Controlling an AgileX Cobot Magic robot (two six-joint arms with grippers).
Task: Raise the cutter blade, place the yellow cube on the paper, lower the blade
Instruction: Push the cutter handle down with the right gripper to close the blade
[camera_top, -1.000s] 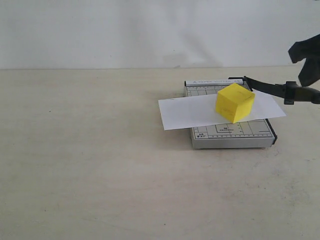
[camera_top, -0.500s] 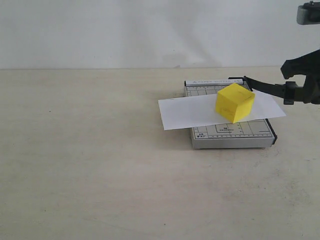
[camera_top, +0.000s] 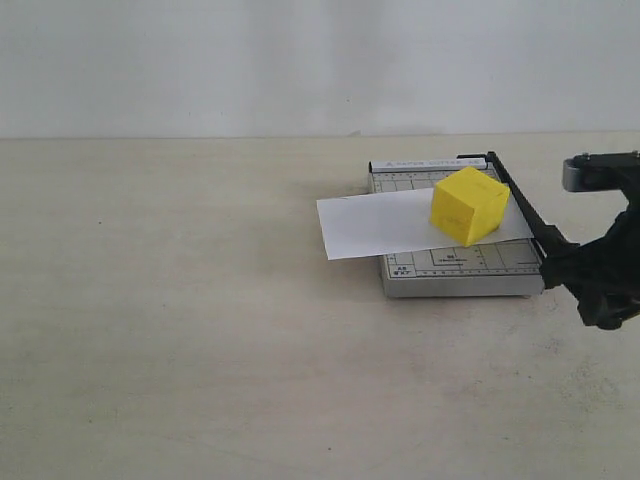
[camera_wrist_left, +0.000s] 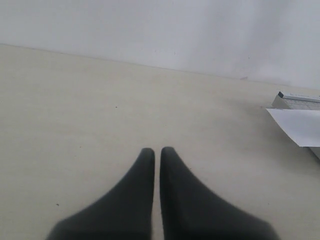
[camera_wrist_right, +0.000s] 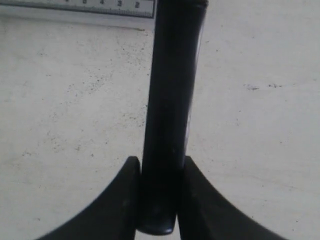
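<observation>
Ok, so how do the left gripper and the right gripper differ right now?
The left gripper is shut on nothing, while the right gripper is shut on the cutter blade at its handle. The left gripper hangs over the table, apart from the cutter base; the right gripper is right beside that base. Both have dark, tapered fingers.

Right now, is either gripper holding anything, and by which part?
The right gripper grips the cutter blade by its thick black handle. The left gripper is shut on nothing.
</observation>
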